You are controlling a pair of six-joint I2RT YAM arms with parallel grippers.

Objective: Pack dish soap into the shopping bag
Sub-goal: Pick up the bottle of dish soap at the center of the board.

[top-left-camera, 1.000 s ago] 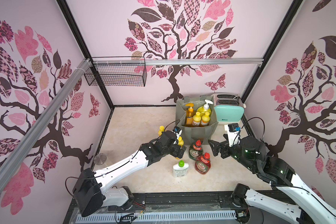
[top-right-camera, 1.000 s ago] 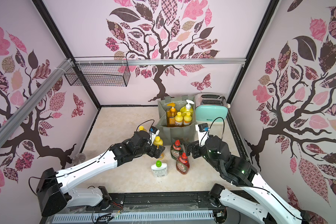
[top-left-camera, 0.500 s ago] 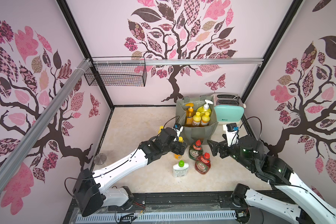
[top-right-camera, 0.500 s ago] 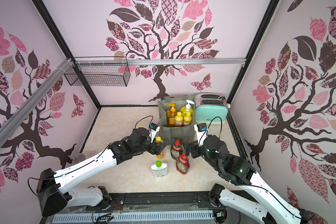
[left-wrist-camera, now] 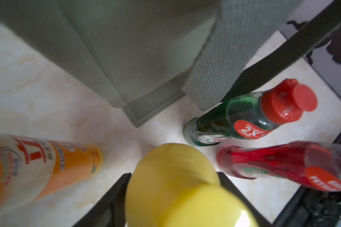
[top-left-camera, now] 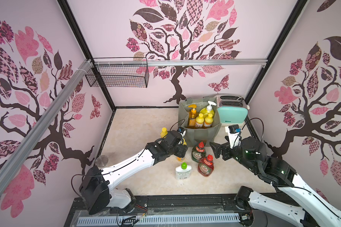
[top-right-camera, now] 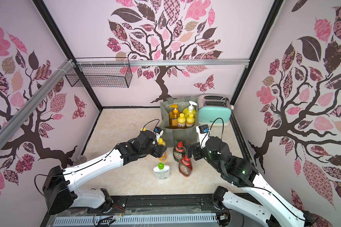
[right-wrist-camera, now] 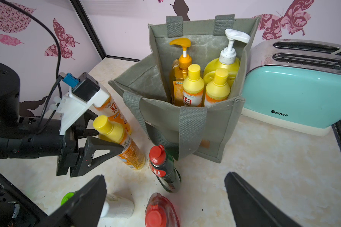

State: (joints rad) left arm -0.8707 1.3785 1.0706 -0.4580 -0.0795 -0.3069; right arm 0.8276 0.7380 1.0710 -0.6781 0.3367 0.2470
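The grey-green shopping bag [top-left-camera: 201,133] stands open at the back, holding an orange pump bottle [top-left-camera: 192,116], a big yellow pump bottle [top-left-camera: 208,110] and two small orange ones. My left gripper [top-right-camera: 161,151] is closing on a small orange yellow-capped bottle [top-right-camera: 162,155] standing in front of the bag; its cap [left-wrist-camera: 175,176] fills the gap between the fingers. Another small orange bottle [right-wrist-camera: 114,112] stands behind it. The green Fairy [top-left-camera: 198,153], red Fairy [top-left-camera: 205,166] and white green-capped bottle [top-left-camera: 183,171] stand on the table. My right gripper [right-wrist-camera: 164,175] hangs open over the Fairy bottles, holding nothing.
A mint toaster [top-left-camera: 232,114] stands against the bag's right side. A black wire basket [top-left-camera: 118,76] hangs on the back rail at the left. A small metal disc [top-left-camera: 101,160] lies by the left wall.
My left gripper's jaws have narrowed from wide open onto the small orange bottle's cap, with the arm edging slightly forward. The right arm has stayed put.
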